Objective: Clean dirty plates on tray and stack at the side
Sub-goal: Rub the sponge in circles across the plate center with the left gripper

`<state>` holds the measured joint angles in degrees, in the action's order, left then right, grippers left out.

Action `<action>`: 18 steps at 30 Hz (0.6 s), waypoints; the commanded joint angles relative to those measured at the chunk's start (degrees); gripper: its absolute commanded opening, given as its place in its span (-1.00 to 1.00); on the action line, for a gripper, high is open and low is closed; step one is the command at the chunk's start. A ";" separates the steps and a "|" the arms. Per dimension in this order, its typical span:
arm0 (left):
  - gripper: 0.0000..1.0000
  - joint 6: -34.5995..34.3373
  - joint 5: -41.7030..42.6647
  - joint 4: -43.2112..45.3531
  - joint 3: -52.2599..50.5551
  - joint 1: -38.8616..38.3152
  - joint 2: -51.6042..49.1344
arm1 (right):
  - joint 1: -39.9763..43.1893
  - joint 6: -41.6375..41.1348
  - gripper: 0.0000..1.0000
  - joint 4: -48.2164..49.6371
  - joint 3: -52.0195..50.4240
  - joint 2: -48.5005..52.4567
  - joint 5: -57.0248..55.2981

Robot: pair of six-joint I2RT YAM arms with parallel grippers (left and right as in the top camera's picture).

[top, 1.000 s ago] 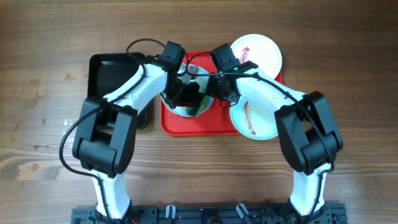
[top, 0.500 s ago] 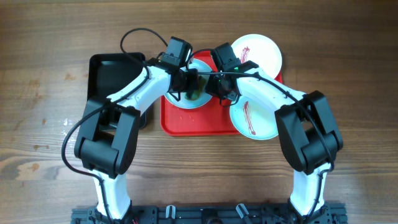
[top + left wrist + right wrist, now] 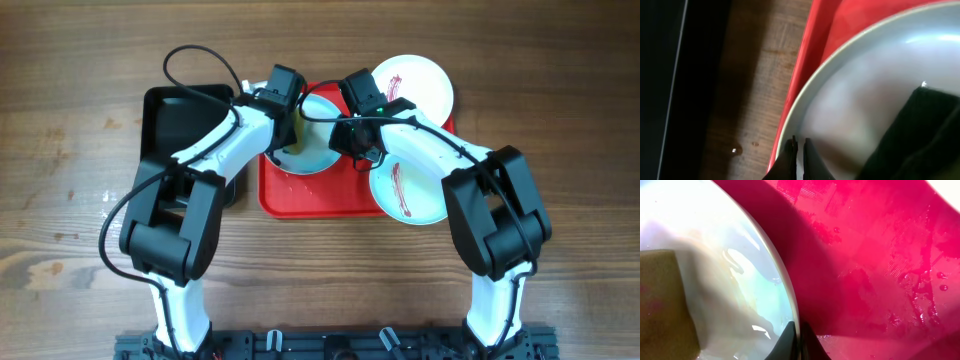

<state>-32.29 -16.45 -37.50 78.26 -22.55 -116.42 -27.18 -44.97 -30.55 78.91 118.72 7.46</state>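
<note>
A pale mint plate point(image 3: 320, 150) point(image 3: 865, 90) point(image 3: 715, 255) sits over the left half of the red tray point(image 3: 300, 200) point(image 3: 880, 255). Its surface is wet and shows no streak. My right gripper point(image 3: 351, 145) point(image 3: 799, 327) is shut on its right rim, and a shadow lies under that edge. The left gripper point(image 3: 290, 135) point(image 3: 799, 147) is shut just inside the plate's left rim, beside a yellow-green sponge point(image 3: 284, 152) point(image 3: 660, 300) lying on the plate. A white plate point(image 3: 415, 85) and a second mint plate point(image 3: 410, 195) each carry a dark red streak.
A black tray point(image 3: 175, 115) stands left of the red one, partly under my left arm. The white plate overhangs the red tray's back right corner, and the streaked mint plate overhangs its front right. Bare wood surrounds both trays.
My left gripper has slid the sponge from the plate's lower middle up and to the left, uncovering more of the plate. The right gripper has stayed on the rim.
</note>
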 commanded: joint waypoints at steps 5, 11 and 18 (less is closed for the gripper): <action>-0.92 -1.57 -2.47 -6.69 2.08 0.15 -0.83 | -0.24 -0.11 -0.91 -0.52 -0.66 2.27 -0.98; 0.19 -0.90 -2.47 -8.70 8.87 0.22 1.90 | -0.24 -0.02 -0.91 -0.55 -0.66 2.27 -0.98; 0.21 7.50 3.69 -8.81 12.07 0.20 6.45 | -0.24 -0.04 -0.91 -0.50 -0.66 2.27 -0.98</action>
<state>-30.33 -16.80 -46.26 88.42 -22.50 -114.24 -27.70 -44.95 -30.63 78.91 118.74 8.10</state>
